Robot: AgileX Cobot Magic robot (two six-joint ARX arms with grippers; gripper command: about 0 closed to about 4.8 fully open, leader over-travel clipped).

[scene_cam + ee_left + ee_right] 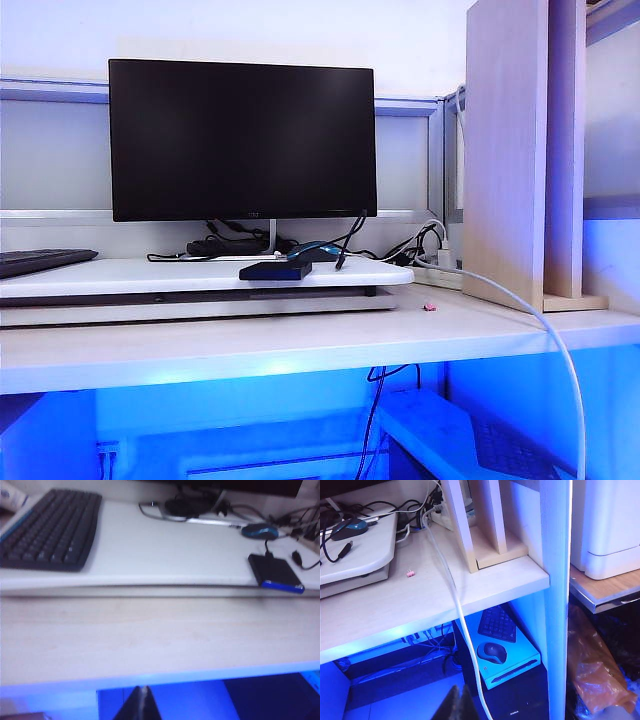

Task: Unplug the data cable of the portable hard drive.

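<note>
- We start with the portable hard drive (275, 270): one flat black slab lying on the white raised shelf (150, 276), at the shelf's front edge, just left of centre in the exterior view and below the monitor (242, 138).
- In the left wrist view the same drive sits at the right side of the frame, its blue-lit front edge facing the camera.
- The data cable (266, 546) is one thin black cord; we see it enter the drive's far edge and run back past the mouse (316, 251), which lies just behind the drive. So the plug appears still seated, and the unplugging is not yet done.
- The cable's line at the plug runs away from us, front to back, so we judge the pull must go that way.
- A second loose cord with a free plug (297, 556) lies just right of the drive.
- The left end effector (141, 706) shows only as a dark tip at the bottom edge of its view, fingers together, holding nothing, well short of the worktop (300, 340); the drive lies ahead of it and to the right.
- The right end effector (458, 704) is likewise pressed together and empty, low at its frame's bottom edge; the drive lies outside that view.
- We cannot say which arm is nearer.
- We count one drive, one mouse and one keyboard (50, 530) on the shelf, one monitor, two arms.
</note>
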